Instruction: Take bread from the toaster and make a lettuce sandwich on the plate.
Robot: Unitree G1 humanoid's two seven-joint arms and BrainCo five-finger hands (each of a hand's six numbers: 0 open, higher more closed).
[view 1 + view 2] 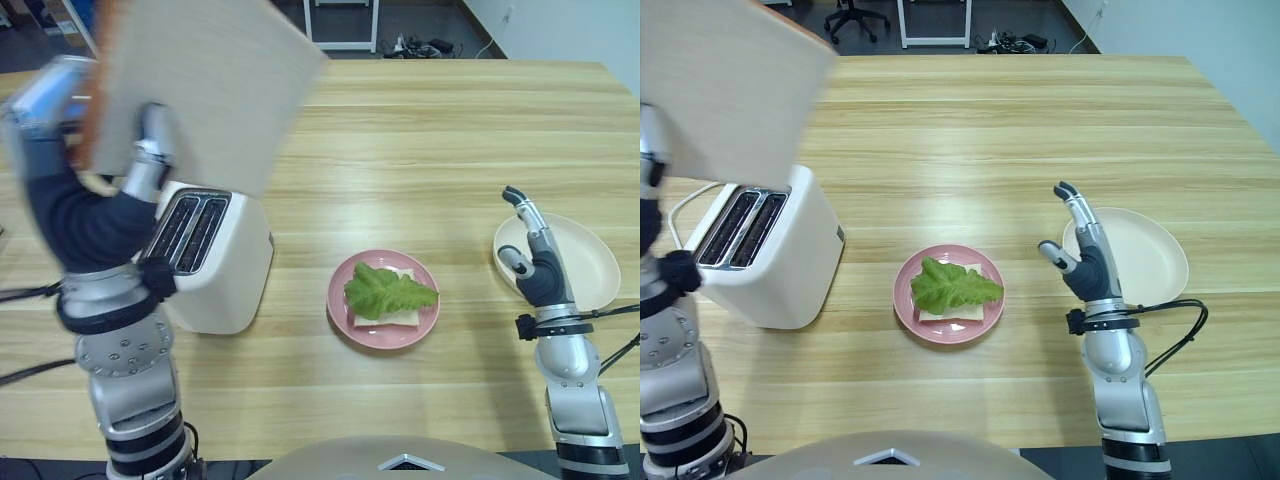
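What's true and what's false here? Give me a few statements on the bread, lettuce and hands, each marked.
1. The left hand holds a raised slice above the toaster. True.
2. The lettuce lies straight on the pink plate, no bread under it. False: the lettuce lies on a bottom slice, which rests on the pink plate.
3. The right hand grips the cream dish. False: the right hand is open and holds nothing, held nearly level above the table by the cream dish.
4. No bread sticks up from the toaster's slots. True.
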